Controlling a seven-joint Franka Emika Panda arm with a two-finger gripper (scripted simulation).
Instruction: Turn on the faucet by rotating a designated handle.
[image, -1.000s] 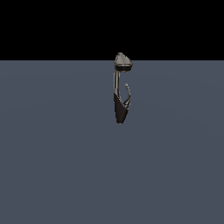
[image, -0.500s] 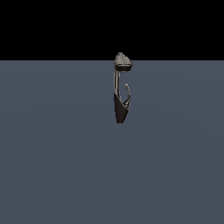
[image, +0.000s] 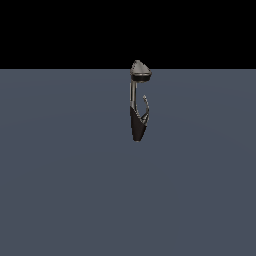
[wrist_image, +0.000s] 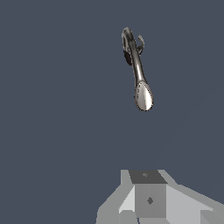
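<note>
At centre-top of the exterior view stands the small dark metallic faucet (image: 137, 107), untouched; approach its thin curved grey wire handle (image: 145, 107), not the cone head; grey gripper (wrist_image: 148, 199) well apart, jaw state indeterminable.

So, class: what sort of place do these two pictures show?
Probably a bare simulated test scene, not a real kitchen: a lone faucet stands on a flat, featureless grey floor under a black void, with blocky end effector geometry in the wrist view.
</note>
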